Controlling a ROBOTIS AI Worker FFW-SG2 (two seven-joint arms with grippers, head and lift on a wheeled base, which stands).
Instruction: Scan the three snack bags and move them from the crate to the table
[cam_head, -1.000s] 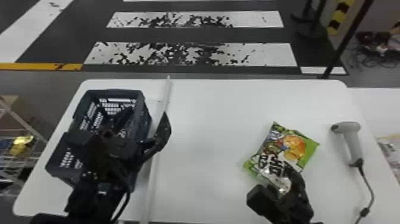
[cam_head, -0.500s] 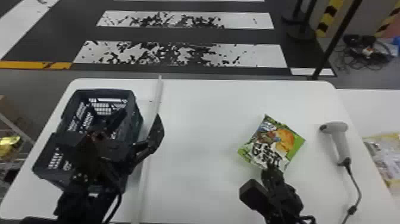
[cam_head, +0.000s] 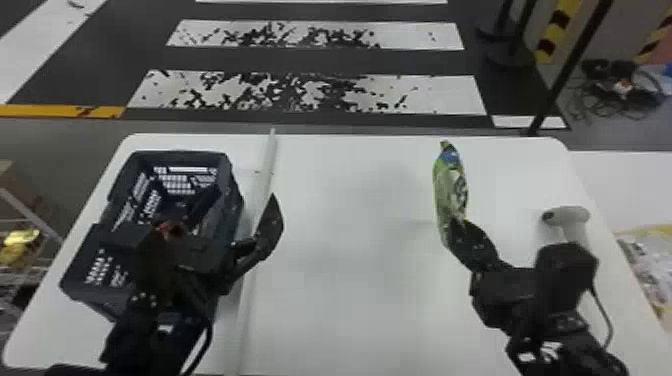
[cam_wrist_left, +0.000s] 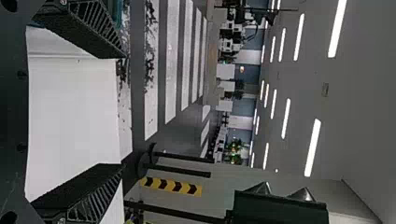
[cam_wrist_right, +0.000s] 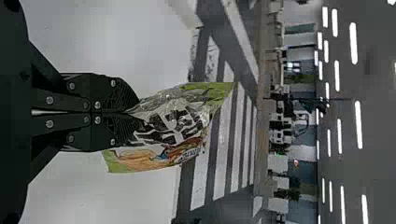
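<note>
The snack bag (cam_head: 451, 187) is pinched in the jaws of the right gripper (cam_head: 457, 226) — seemingly clear of the bench (cam_head: 350, 300). Near the crate (cam_head: 175, 154), the left gripper's (cam_head: 242, 197) jaws are spread wide.

The snack bag (cam_wrist_right: 175, 123) is bright green at its ends, and between them it carries big black and white characters, a silvery grey part and an orange picture; in the head view, a spot of blue is near its top. The crate (cam_head: 175, 152) has a very dark blue, almost black colour, and its walls have a pattern of small slots. The table (cam_head: 350, 270) is plain white, and the scanner (cam_head: 574, 216) is pale grey with one dark end. The left gripper (cam_head: 244, 194) and the right gripper (cam_head: 457, 223) are black. The floor (cam_head: 300, 60) is dark grey with broad white stripes, which are speckled with black, and one yellow line (cam_head: 55, 111).
</note>
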